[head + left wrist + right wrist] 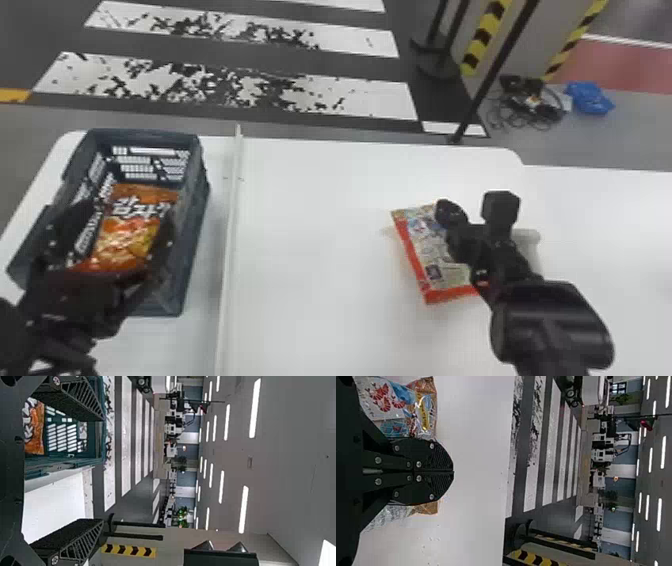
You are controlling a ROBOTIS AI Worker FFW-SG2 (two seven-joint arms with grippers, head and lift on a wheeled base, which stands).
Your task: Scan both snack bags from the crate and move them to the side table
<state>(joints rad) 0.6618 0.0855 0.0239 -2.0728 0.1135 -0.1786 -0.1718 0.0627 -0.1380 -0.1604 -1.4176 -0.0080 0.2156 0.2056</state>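
In the head view my left gripper (120,237) is over the blue-grey crate (195,240), its fingers open to either side of the orange snack bag (125,240). The left wrist view has the left gripper (77,469) with fingers wide apart; the orange bag (35,427) lies in the crate (71,461) beside one finger. My right gripper (450,215) is over a red-edged bag (430,245) on the white table. In the right wrist view the right gripper (453,471) is shut, nothing visible between its tips; printed packaging (383,403) shows behind it.
A raised white divider (232,225) runs between the crate and the middle of the white table (320,225). Partly behind the right arm is a pale object (531,242). Beyond the table a black pole (495,75) stands on the floor.
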